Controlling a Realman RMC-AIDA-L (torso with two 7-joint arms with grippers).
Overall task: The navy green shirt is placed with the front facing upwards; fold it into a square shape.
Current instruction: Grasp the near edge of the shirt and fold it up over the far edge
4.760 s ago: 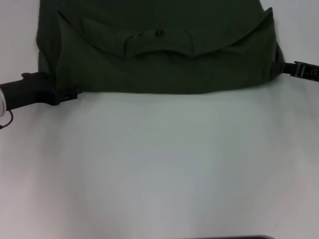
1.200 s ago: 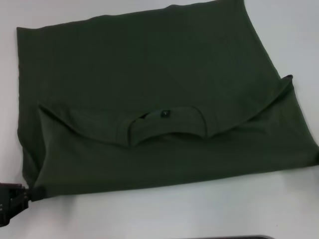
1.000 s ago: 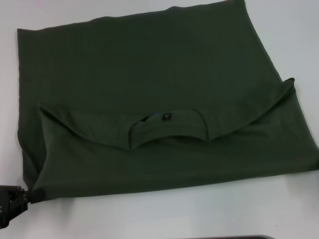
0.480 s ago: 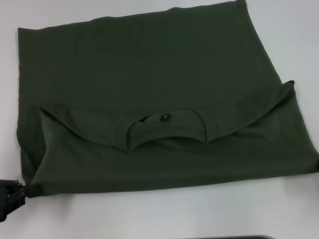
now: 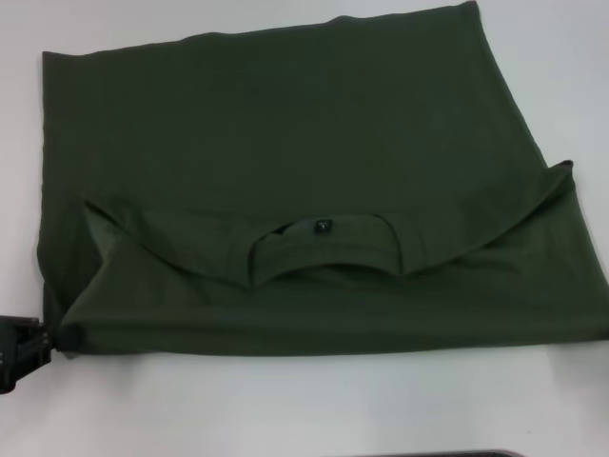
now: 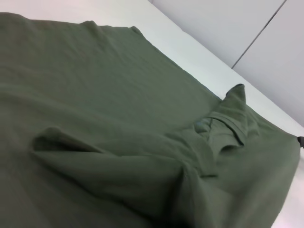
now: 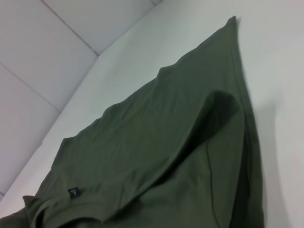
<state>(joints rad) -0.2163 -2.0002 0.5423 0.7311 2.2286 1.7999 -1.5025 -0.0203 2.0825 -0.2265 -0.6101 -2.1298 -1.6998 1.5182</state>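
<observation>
One gripper in clear view: the left gripper (image 5: pixel 29 345), at the near left edge of the table (image 5: pixel 314 409), its tip touching the near left corner of the shirt (image 5: pixel 285 124). Whether it is clenched on the cloth or has let go, I cannot tell; the fingers are mostly out of view. The right gripper just shows its tip at the right edge of the left wrist view.

Shirt position: spread flat across the table, reaching almost from the left edge to the right edge in the head view. Collar end is doubled over the body, so the collar (image 5: pixel 324 249) with its small black tag (image 5: pixel 324 227) lies on top, near the middle. The fold runs along the near edge. No lettering shows.

Handling, judged: soft, light, limp knit. It will sag and crease, and will not hold shape if lifted by one point. The doubled layers may slide apart.

Hold points, judged: both layers pinched at the near left corner and at the near right corner (image 5: pixel 598 328), both ends lifted together.
</observation>
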